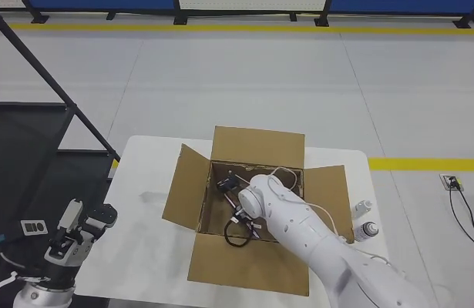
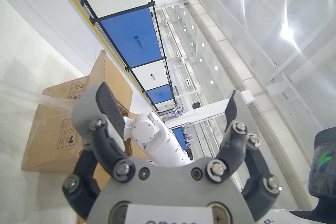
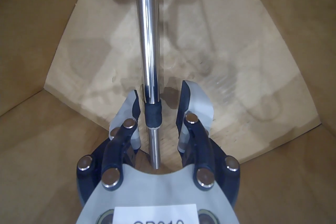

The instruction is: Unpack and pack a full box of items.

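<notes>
An open cardboard box [image 1: 256,150] stands in the middle of the white table [image 1: 148,231]. My right arm [image 1: 279,208] goes down into it. Inside the box, my right gripper [image 3: 160,89] is open around a shiny metal rod [image 3: 148,25] with a black band [image 3: 153,113]. One finger sits close against the rod and the other stands apart from it. The rod lies on the box floor [image 3: 236,64]. My left gripper [image 2: 168,92] is open and holds nothing, tilted upward. It sits at the table's front left corner [image 1: 89,215], away from the box [image 2: 52,130].
A black cable loop [image 1: 235,235] and a dark object [image 1: 225,183] are part of my right arm. Two small bottles [image 1: 366,219] stand on the table to the right of the box. The box flaps are spread outward. A black frame [image 1: 59,100] stands left of the table.
</notes>
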Controlling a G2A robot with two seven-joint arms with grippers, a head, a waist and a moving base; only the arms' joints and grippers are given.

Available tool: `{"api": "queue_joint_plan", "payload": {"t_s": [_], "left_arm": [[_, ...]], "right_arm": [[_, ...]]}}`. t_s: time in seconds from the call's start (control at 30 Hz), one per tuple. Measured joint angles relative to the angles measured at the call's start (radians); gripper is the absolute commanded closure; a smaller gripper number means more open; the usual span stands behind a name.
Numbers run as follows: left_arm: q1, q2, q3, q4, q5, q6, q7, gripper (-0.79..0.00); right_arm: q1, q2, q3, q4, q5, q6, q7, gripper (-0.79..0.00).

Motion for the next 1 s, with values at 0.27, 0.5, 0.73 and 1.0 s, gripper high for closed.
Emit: {"api": "queue_joint_plan", "payload": {"t_s": [0.27, 0.5, 0.73, 1.0], "left_arm": [[0.000, 0.000, 0.000, 0.000, 0.000, 0.000, 0.000, -0.785], [0.000, 0.000, 0.000, 0.000, 0.000, 0.000, 0.000, -0.785], [0.000, 0.000, 0.000, 0.000, 0.000, 0.000, 0.000, -0.785], [0.000, 0.000, 0.000, 0.000, 0.000, 0.000, 0.000, -0.785]], "right_arm": [[-0.010, -0.006, 0.020, 0.020, 0.000, -0.015, 0.020, -0.277], [-0.012, -0.012, 0.034, 0.031, -0.011, -0.019, 0.028, 0.000], [0.007, -0.007, 0.068, 0.035, 0.001, -0.039, 0.024, 0.000], [0.035, 0.032, 0.133, -0.035, 0.017, -0.070, 0.068, 0.000]]}}
